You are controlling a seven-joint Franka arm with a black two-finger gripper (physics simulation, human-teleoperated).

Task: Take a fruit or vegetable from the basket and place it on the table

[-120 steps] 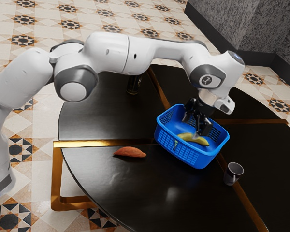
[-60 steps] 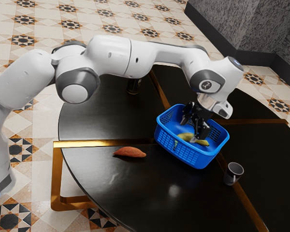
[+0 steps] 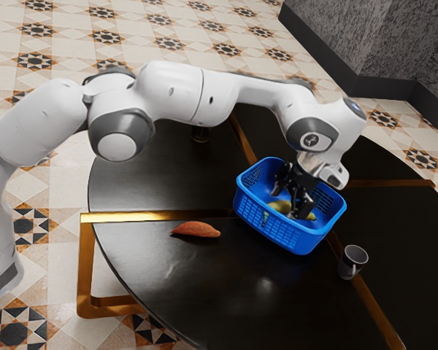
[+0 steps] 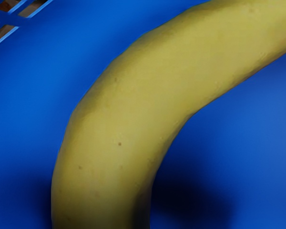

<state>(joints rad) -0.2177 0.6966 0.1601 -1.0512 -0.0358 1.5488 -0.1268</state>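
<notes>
Tiled floor (image 3: 182,22) is spreading around the table, a speckled grey wall (image 3: 394,44) rising beyond. The round black table (image 3: 153,182) is showing gold strips (image 3: 160,216) across its top. My white arm (image 3: 175,91) is arching over it from the exterior view's left. The blue basket (image 3: 277,235) is sitting on the table, its slotted sides standing around my gripper (image 3: 290,203), which is pointing down inside. I'm holding my two fingers spread, pinching nothing. The banana (image 4: 124,119), the thing for this job, is lying on the basket's floor under my hand; in the wrist view it is curving across plain blue, with a dark shadow falling beside it. Outside the basket, a reddish sweet potato (image 3: 196,230) is resting on the table, toward the exterior view's left. A grey cup (image 3: 350,264) is standing upright near the basket, toward the exterior view's right. A dark glass (image 3: 200,134) is standing beyond my arm, its upper part hidden.
</notes>
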